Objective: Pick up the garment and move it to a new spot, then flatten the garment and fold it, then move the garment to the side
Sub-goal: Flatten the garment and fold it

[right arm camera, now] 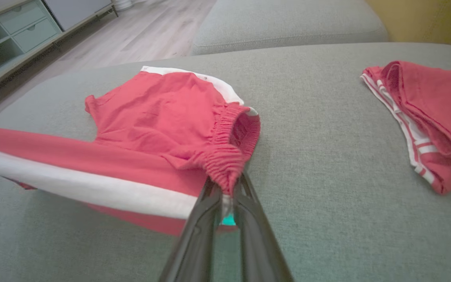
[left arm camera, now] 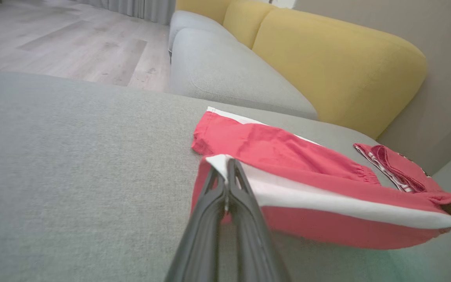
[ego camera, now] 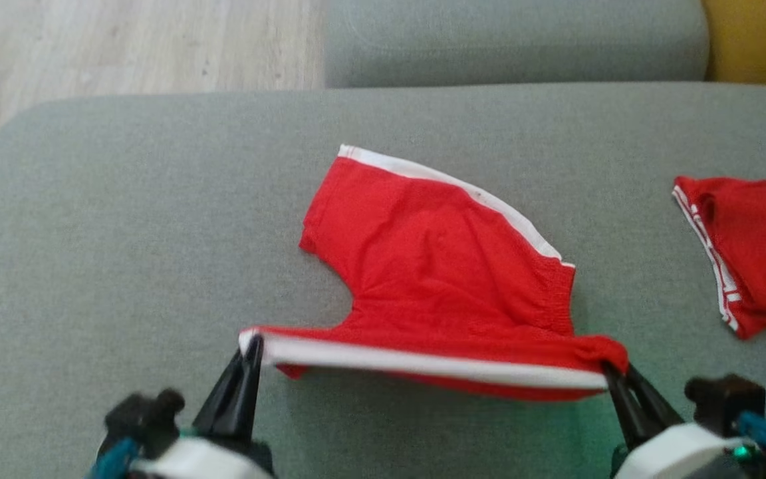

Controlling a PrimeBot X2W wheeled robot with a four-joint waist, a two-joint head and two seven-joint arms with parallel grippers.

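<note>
Closest in, the left gripper (ego camera: 253, 346) is seen pressed shut on the leg-hem corner of a pair of red shorts (ego camera: 436, 266), while the right gripper (ego camera: 610, 374) is clamped on the gathered waistband corner. The white side stripe (ego camera: 436, 362) is held taut between the two sets of fingertips, raised just off the grey sofa cushion (ego camera: 124, 233). Its long axis runs straight from one gripper to the other. The rest of the shorts is spread on the cushion beyond both fingertips, ending in the other white-striped edge, farthest from the grippers. A fold is judged to be in hand: the held edge would need to be carried forward, away from both wrists together, onto that far edge. A second red garment (ego camera: 749, 253) is seen lying well outside the right gripper.
</note>
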